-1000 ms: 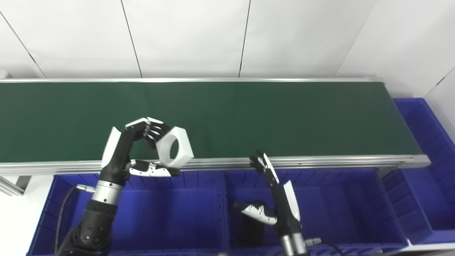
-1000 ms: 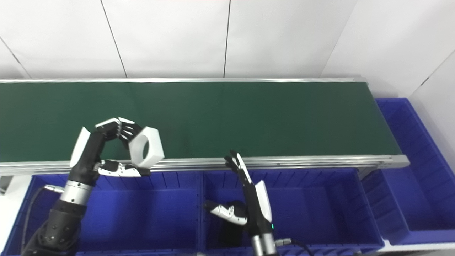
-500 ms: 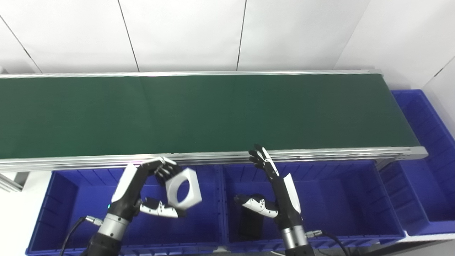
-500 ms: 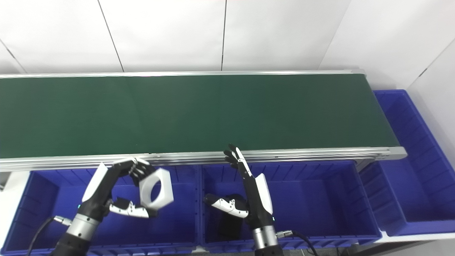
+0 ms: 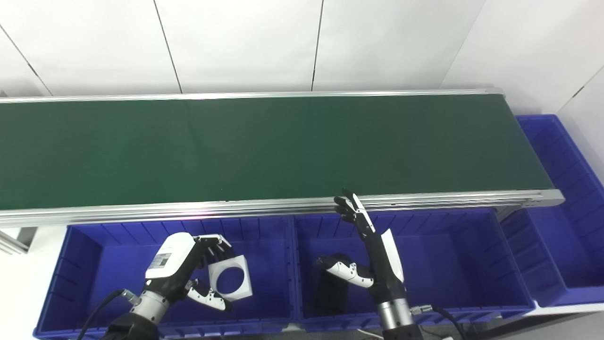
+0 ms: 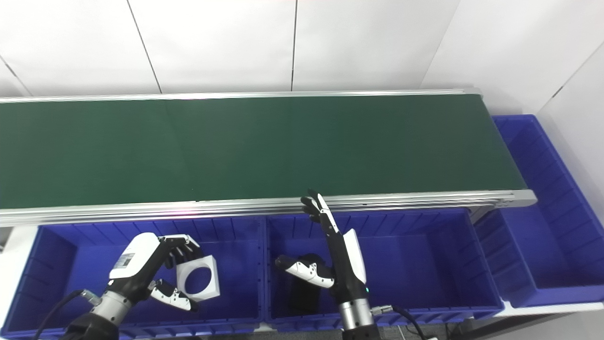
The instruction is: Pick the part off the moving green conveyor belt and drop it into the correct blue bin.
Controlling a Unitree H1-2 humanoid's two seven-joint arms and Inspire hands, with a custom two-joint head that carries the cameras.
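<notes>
White plastic square part with round hole (image 5: 230, 283) sits down inside the left blue plastic bin (image 5: 85, 245), pinched by the left hand (image 5: 181, 269), at seven o'clock below the green conveyor belt (image 5: 264, 141).

From the right eye: right hand (image 6: 330, 264) splayed, holding nothing, over the middle blue bin (image 6: 410, 264).

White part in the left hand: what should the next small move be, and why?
Probably open the left hand and let the white part drop. The hand holds it low inside the left blue bin, well clear of the green conveyor belt, so only the release appears to remain. The right hand waits open over the middle bin.
</notes>
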